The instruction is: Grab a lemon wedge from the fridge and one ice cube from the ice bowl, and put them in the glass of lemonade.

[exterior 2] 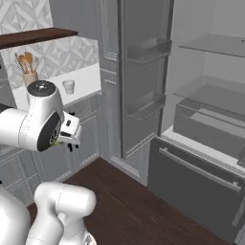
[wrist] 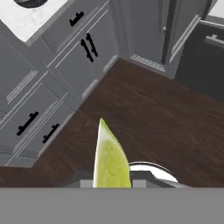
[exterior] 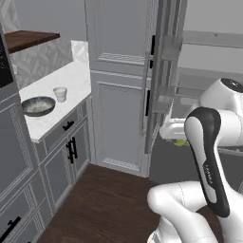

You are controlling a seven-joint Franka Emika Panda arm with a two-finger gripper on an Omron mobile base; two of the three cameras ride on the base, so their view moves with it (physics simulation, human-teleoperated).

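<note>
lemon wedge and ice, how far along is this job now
Done: the lemon wedge is out of the open fridge and clamped in the gripper above the wood floor. In hand: carrying it. Left: drop it in the glass of lemonade, then take a cube from the ice bowl beside it.
</note>
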